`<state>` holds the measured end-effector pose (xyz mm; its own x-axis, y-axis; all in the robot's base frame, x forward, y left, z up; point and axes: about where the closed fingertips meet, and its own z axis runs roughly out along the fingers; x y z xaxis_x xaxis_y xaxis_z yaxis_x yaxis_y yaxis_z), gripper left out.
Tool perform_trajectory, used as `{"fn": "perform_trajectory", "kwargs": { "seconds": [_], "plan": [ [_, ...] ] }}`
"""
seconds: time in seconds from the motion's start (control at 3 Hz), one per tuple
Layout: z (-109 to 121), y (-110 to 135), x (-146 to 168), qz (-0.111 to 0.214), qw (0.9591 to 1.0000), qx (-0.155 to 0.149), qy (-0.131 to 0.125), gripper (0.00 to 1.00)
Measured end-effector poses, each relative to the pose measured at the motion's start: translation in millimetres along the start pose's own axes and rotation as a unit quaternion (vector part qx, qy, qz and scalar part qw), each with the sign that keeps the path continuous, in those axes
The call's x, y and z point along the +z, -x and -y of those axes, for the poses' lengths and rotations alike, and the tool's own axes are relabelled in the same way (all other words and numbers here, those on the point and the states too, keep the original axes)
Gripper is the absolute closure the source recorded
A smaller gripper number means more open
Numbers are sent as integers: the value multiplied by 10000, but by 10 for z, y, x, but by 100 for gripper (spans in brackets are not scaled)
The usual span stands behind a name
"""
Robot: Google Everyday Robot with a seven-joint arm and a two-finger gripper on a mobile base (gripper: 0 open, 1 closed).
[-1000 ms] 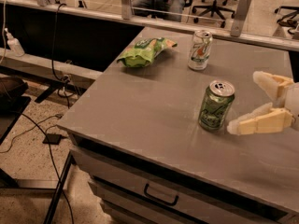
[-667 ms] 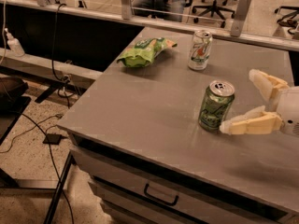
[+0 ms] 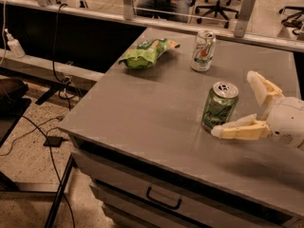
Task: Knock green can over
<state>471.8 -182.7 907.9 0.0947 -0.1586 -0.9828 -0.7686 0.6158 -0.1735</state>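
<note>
The green can (image 3: 219, 107) stands upright on the grey table (image 3: 142, 108), right of the middle, its silver top with pull tab showing. My gripper (image 3: 232, 103) comes in from the right edge, open, with pale fingers spread. The near finger (image 3: 240, 129) lies by the can's base on its right side. The far finger (image 3: 259, 87) is apart from the can, behind and to its right. The can is partly between the fingers.
A white-silver can with a green and red logo (image 3: 203, 50) stands at the back. A green snack bag (image 3: 147, 52) lies at the back left. Drawers (image 3: 161, 198) are under the table's front edge. Cables and a floor lie left; office chairs behind.
My gripper has moved left toward the green can, so its near finger now reaches the can's base. The can still stands upright.
</note>
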Motion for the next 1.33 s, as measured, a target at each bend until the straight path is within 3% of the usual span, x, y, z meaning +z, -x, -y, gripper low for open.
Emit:
{"fn": "perform_trajectory", "kwargs": {
  "seconds": [0.33, 0.67, 1.33],
  "plan": [
    [-43, -39, 102, -32, 9999, -102, -102, 0],
    [-58, -41, 142, -60, 9998, -134, -129, 8],
    [-83, -12, 178, -53, 9998, -156, -88, 54]
  ]
}}
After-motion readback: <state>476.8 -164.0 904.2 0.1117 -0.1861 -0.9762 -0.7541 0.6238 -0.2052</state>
